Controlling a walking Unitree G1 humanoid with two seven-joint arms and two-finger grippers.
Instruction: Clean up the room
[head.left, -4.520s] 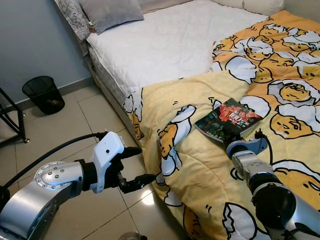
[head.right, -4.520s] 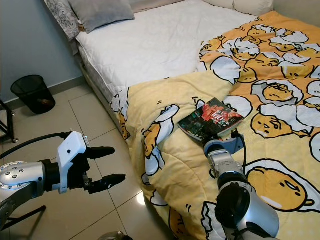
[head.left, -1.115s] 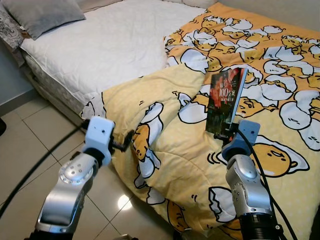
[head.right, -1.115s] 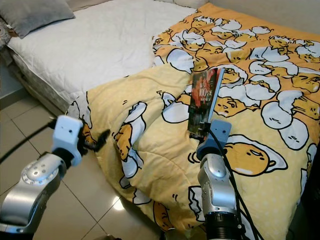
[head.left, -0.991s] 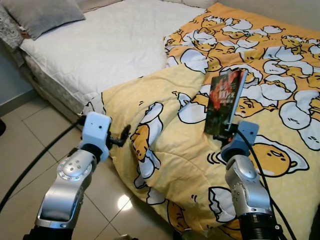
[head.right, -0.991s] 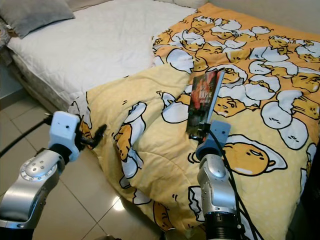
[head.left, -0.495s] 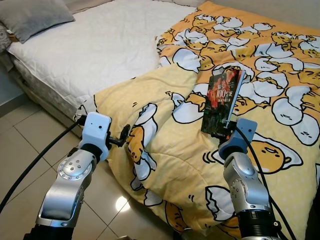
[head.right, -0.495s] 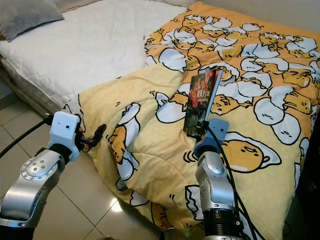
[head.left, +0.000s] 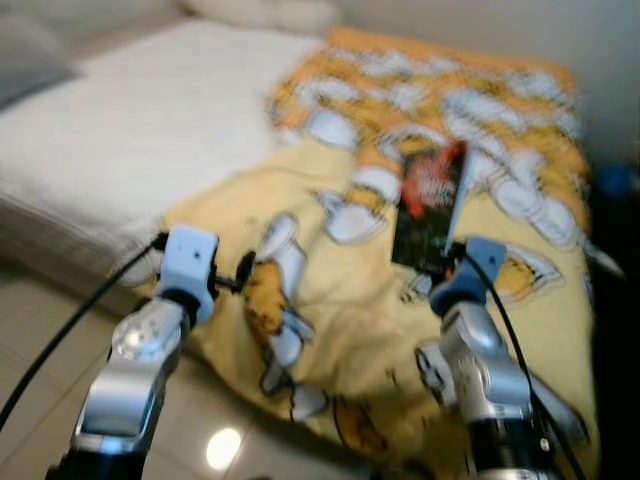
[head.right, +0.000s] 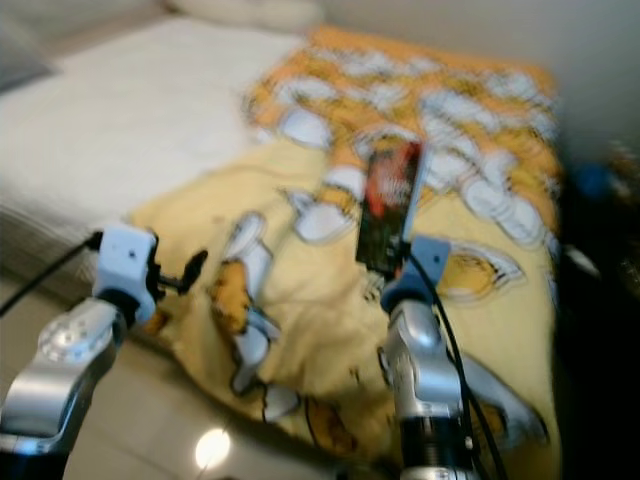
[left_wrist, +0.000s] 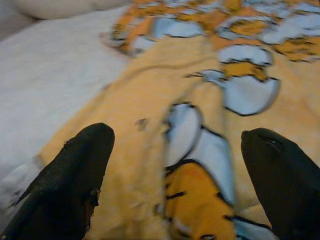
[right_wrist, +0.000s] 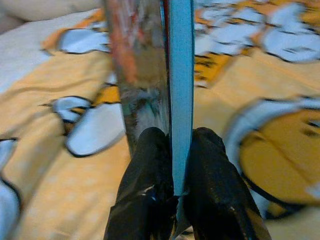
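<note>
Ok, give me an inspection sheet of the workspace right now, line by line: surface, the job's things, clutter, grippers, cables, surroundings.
Surface: bed with white mattress, partly covered by a rumpled yellow cartoon-print duvet; head views are blurred.
Job's things: book, held upright above the duvet.
Clutter: a blue object and other blurred items beyond the bed's right side.
Grippers: right gripper shut on the book's lower edge; left gripper open, empty, hovering at the duvet's hanging edge.
Cables: black cable trailing from the left wrist; another along the right arm.
Surroundings: tiled floor with a light reflection; pale pillows at the far end of the bed.
</note>
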